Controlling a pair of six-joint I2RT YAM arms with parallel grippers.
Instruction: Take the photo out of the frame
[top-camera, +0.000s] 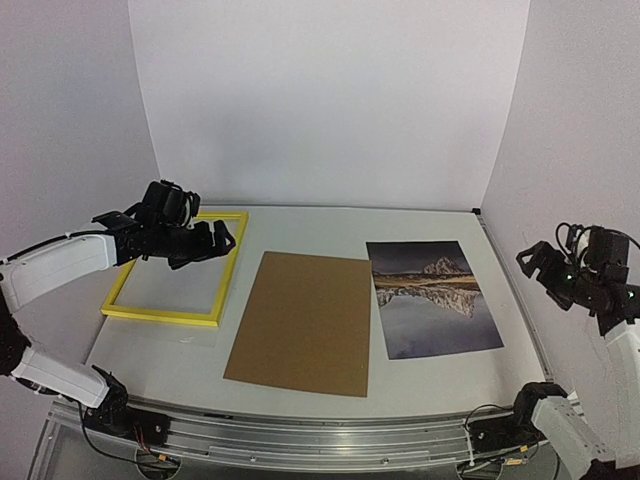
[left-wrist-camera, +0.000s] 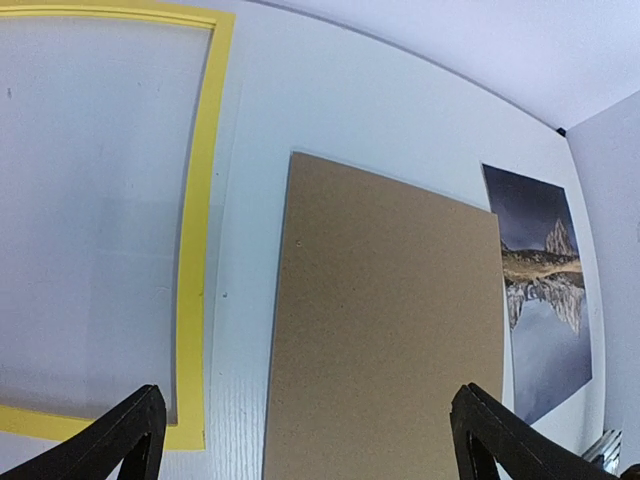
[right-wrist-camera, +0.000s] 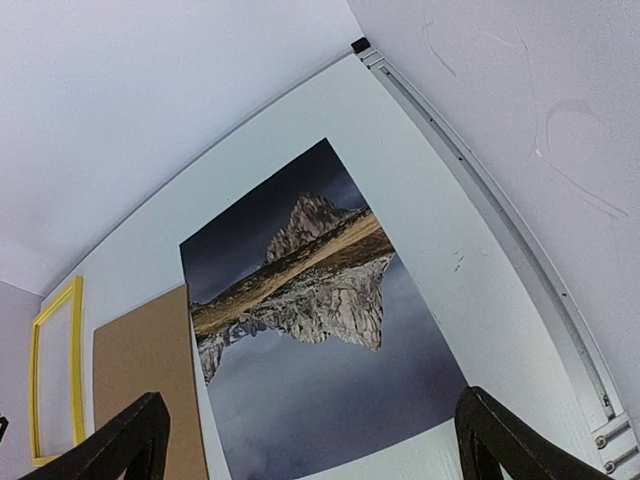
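The photo (top-camera: 433, 298) is lying flat and face up on the surface (top-camera: 300, 225), fully outside the frame (top-camera: 160, 317). In the right wrist view it is spreading out directly ahead of and below the right fingers (right-wrist-camera: 130, 440). These fingers are standing spread wide with nothing between them, and they are hanging raised off the outer side of the print, touching nothing. That placement is probably keeping the thin print from being dragged or curled.

The left fingers (left-wrist-camera: 125, 435) are likewise standing released and empty. They are hovering above the inner near corner of the frame, which is resting flat on the surface below them. In the left wrist view, one yellow rail is running ahead on the outer finger's side. Inside the rails only pale surface is showing, with no print there.

The cardboard backing sheet (top-camera: 303, 322) is lying flat between the two sets of fingers. It is apart from the frame, and its edge is sitting just beside the photo. Whether those two are touching I cannot tell.

The three pieces are lying side by side and not stacked, which suggests they are being kept separate so that each is plainly free of the others. By this layout the removal is looking complete. What is remaining, at most, is pulling both arms back without brushing the light sheets.
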